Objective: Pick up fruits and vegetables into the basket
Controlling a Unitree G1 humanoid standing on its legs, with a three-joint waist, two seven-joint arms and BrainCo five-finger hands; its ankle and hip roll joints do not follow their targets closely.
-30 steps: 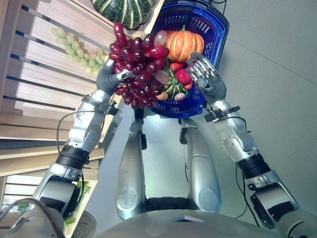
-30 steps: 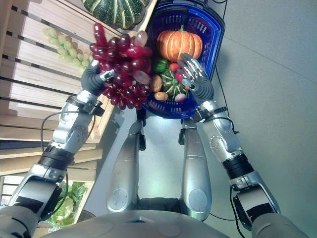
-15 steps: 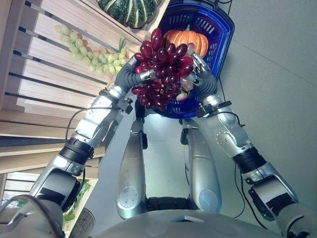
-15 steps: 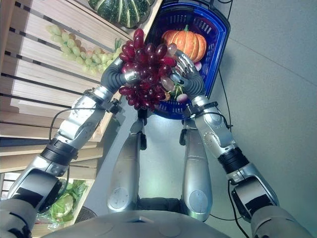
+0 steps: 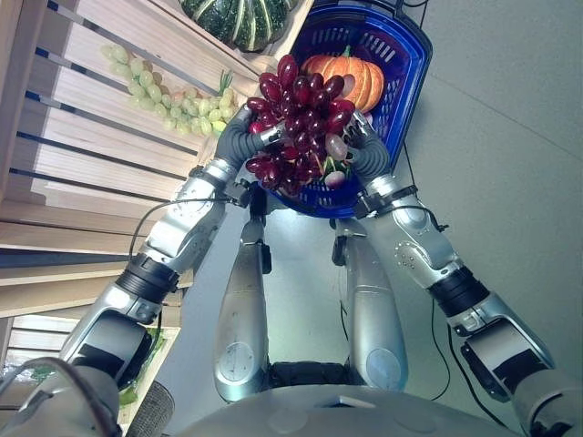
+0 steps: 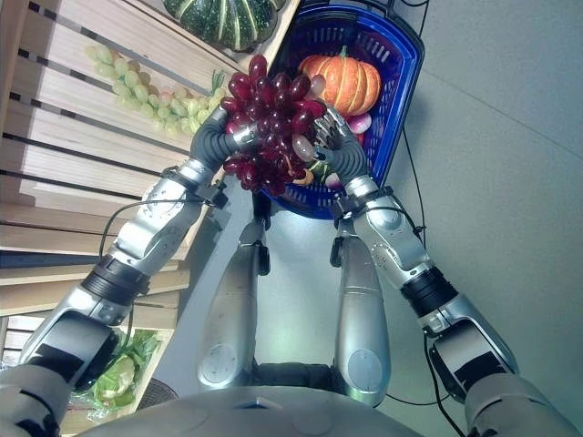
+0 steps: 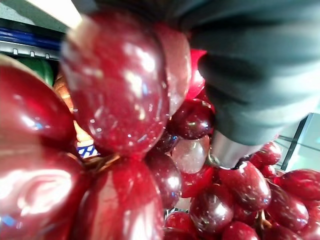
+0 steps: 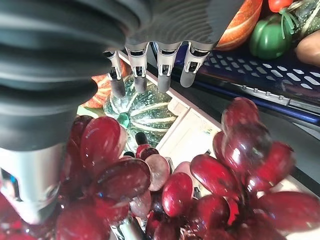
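A big bunch of red grapes [image 5: 299, 114] hangs over the near edge of the blue basket [image 5: 405, 55]. My left hand [image 5: 241, 137] is shut on the bunch from its left side. Up close, the grapes [image 7: 120, 105] crowd against that hand's dark cover [image 7: 250, 65]. My right hand [image 5: 366, 150] rests against the bunch's right side with straight fingers [image 8: 150, 70], the grapes [image 8: 200, 185] lying under its palm. In the basket sit an orange pumpkin [image 5: 357, 77], a green pepper [image 8: 270, 37] and other vegetables, partly hidden by the grapes.
A wooden slatted shelf [image 5: 82, 164] runs along the left. On it lie green grapes [image 5: 164, 96] and a striped green squash [image 5: 241, 18]. Leafy greens [image 6: 114, 378] sit on a lower shelf. Grey floor [image 5: 510, 164] lies to the right of the basket.
My left hand has carried the red grapes rightward from beside the shelf to over the basket. My right hand has drawn in against the bunch's right side.
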